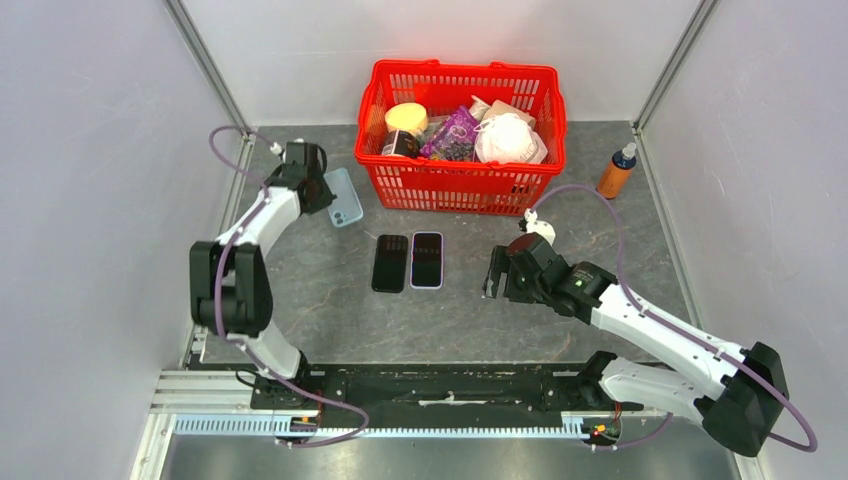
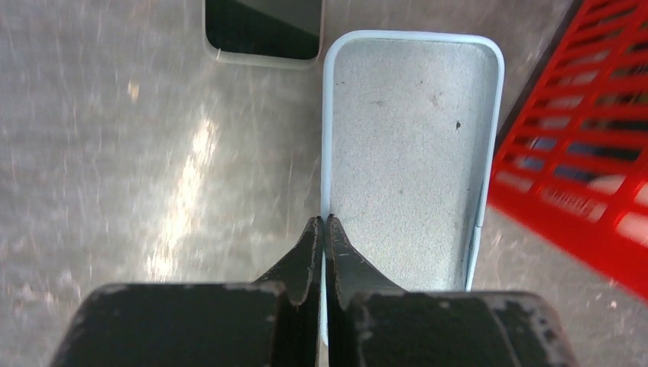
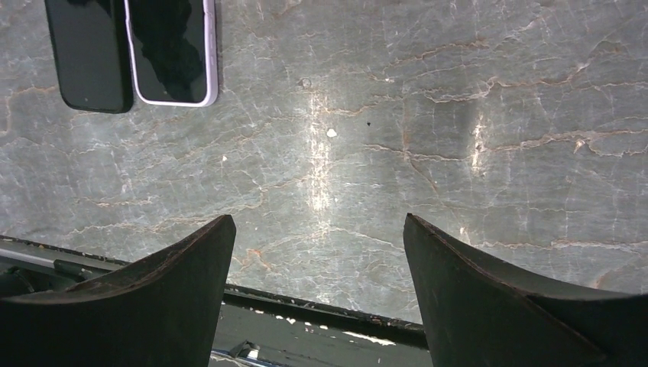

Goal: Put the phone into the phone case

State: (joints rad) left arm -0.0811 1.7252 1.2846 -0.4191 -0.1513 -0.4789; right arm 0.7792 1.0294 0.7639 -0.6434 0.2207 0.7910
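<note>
1. The grey marbled table carries everything. Its near edge is hidden by the arms' black mounting rail.
2. The red basket stands at the far side. In the left wrist view only a blurred corner of it shows.
3. The left gripper is pinched shut on the phone case. The case's left side wall runs in between the fingertips, and its near end is hidden under the fingers.
4. The right gripper hangs over bare table with its jaws spread wide, holding nothing.
5. The phone case – pale blue, open side up – sits just left of the basket and well apart from the right gripper.
6. The black phone and the lilac-edged phone lie side by side, screens up, mid-table. They are between the two grippers and near the case but not touching it.
7. In the left wrist view a dark screen with a pale rim lies just past the case, cut off at the top. It is neither of the two mid-table phones.
8. The orange bottle stands right of the basket, its label too small to read.
9. In the basket are a yellow-lidded jar, a purple packet and a white bundle – their print is unreadable.
</note>
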